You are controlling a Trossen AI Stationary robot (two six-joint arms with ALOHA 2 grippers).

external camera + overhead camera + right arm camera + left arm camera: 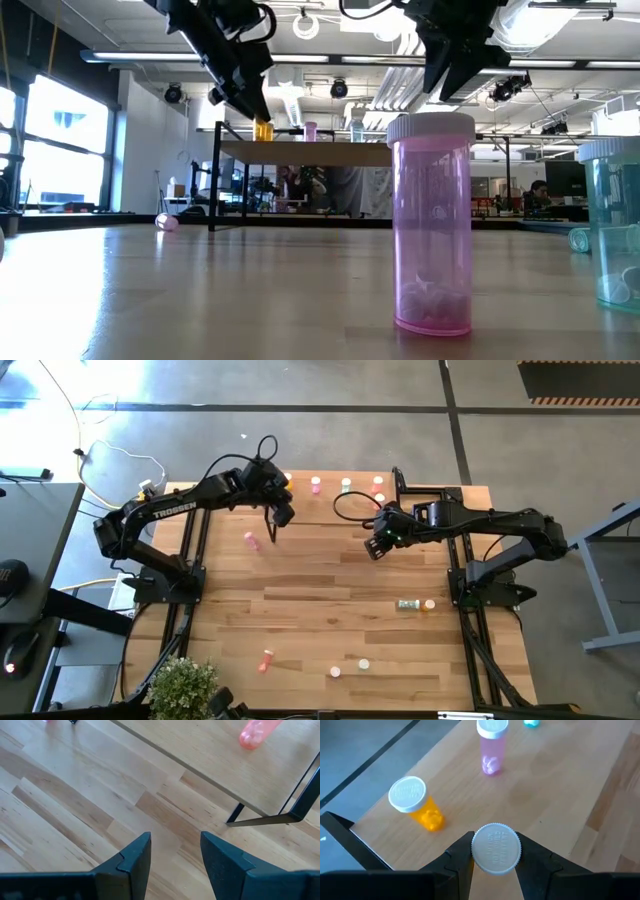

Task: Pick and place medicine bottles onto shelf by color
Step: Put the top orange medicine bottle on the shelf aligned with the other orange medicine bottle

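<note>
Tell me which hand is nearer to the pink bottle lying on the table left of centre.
Left. The left hand is just beside the lying pink bottle, shut on a capped bottle near the shelf. The right hand is open, well across the table.

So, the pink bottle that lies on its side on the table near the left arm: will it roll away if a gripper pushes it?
Probably yes. The pink bottle is a smooth cylinder lying on its side on the flat table, so a sideways push would likely roll it. It looks small and nearly empty, so probably light. Closing the fingers across its body seems safer than nudging it.
</note>
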